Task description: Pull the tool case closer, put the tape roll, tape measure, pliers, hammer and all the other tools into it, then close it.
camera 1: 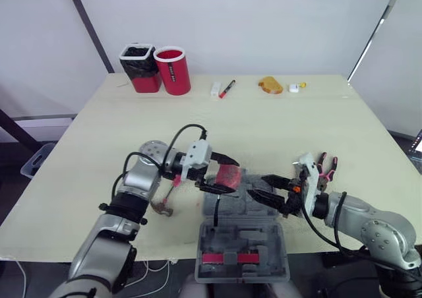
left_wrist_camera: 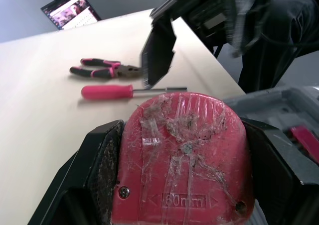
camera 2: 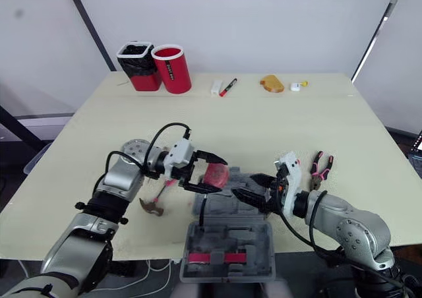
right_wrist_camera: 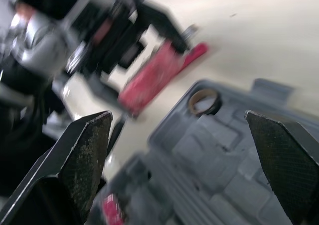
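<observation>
Left gripper (camera 1: 231, 174) was clamped on the red tape measure (camera 1: 225, 177), holding it just above the far half of the open grey tool case (camera 1: 264, 238). Facing it at close range, the right gripper (camera 1: 260, 186) hovered with its jaws spread and empty, its tips aimed at the tape measure. A hammer (camera 1: 163, 204) lay on the table beneath the left forearm. The pliers (camera 1: 326, 166) lay just outside the right wrist.

From the left wrist, both black fingers (left_wrist_camera: 99, 175) pressed the sides of the scuffed red casing. Straight ahead, one finger of the right gripper hung near. Beyond it, a pink screwdriver (left_wrist_camera: 107, 91) and the pliers rested on bare table.

From the right wrist, that gripper's fingers (right_wrist_camera: 79, 155) stood wide apart. Between them lay the case's moulded recesses, with the tape roll (right_wrist_camera: 204, 101) seated in one.

The likeliest trouble was a clash, since the two grippers were crowded over the same tray. A tape measure dropped askew, off its recess, could also sit proud and stop the lid from closing.
</observation>
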Available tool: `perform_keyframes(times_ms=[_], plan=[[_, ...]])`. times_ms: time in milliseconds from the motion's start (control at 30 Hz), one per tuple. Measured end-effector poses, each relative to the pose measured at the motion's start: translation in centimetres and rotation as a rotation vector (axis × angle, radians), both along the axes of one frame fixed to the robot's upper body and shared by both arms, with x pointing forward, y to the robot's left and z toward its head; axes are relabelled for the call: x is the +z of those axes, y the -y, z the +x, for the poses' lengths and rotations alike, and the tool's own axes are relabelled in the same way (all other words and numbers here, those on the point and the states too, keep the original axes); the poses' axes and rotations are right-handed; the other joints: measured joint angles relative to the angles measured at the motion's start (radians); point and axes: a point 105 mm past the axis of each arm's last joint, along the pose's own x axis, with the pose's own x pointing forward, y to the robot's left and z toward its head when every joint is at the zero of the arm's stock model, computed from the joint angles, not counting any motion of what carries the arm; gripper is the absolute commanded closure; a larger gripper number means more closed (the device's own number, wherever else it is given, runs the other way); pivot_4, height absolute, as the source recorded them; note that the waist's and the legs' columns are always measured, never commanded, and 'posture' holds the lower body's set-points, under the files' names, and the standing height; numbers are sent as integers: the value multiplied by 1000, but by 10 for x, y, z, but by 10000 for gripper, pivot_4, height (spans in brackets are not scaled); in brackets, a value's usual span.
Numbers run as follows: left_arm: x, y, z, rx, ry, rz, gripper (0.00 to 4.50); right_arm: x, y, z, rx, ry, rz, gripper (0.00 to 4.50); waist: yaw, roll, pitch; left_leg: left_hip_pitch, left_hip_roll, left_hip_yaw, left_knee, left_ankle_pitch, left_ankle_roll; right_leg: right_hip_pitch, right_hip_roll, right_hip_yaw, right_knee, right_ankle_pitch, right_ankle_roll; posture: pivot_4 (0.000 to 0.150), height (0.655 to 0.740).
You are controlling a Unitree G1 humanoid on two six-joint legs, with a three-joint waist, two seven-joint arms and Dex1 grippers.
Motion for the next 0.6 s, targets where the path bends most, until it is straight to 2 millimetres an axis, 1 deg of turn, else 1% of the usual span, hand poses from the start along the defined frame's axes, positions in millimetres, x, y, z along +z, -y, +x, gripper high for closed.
perform_keyframes(times_ms=[67,100,133,167,267,333,367,400,433,533,600], plan=[[-1,5,3,-1,4,-9,14637,-6,-3,2,-36,-54,14,0,0,0,0,-1,0,-1,0,0,0,0,1,1,0,0,0,1500,7400],[-1,5,4,2,11,-7,14637,-7,-4,4,-54,-75,36,0,0,0,0,-1,0,-1,0,0,0,0,2,2,0,0,0,1500,7400],[-1,5,6,8,19,-4,14637,-7,-6,8,-100,-123,97,0,-1,0,0,-1,0,-1,0,0,0,0,2,2,0,0,0,1500,7400],[-1,6,6,7,19,-5,14637,-7,-7,8,-100,-125,99,0,0,0,0,-1,0,-1,0,0,0,0,2,2,0,0,0,1500,7400],[-3,11,5,-9,12,-23,14637,-7,-13,11,-133,-182,136,8491,0,1,0,-3,0,-1,0,0,0,0,2,4,-1,0,0,1500,7400],[-7,10,6,-4,9,-24,14637,-5,-15,12,-134,-188,146,17920,0,1,0,-4,0,-2,0,0,0,-1,2,4,-1,0,0,1500,7400],[-9,9,7,1,8,-19,14637,-4,-15,12,-134,-190,149,23742,0,1,0,-4,-1,-2,0,0,0,-1,3,4,-1,0,0,1500,7400],[-11,9,7,2,9,-17,14637,-4,-16,11,-126,-193,151,25966,0,1,0,-5,-1,-3,0,0,0,-1,3,4,-1,0,0,1500,7400],[-12,9,8,3,12,-13,14637,-3,-16,9,-113,-198,148,31219,0,1,0,-5,-1,-3,1,0,0,-1,3,4,-1,0,0,1500,7400],[-15,8,9,10,12,-3,14637,-1,-15,8,-114,-194,144,41730,0,1,0,-7,-1,-5,1,0,0,-2,3,2,-1,0,0,1500,7400],[-16,8,9,10,10,-1,14637,0,-15,7,-114,-189,144,44272,0,1,0,-8,-1,-6,2,0,0,-3,3,1,-2,0,0,1500,7400]])
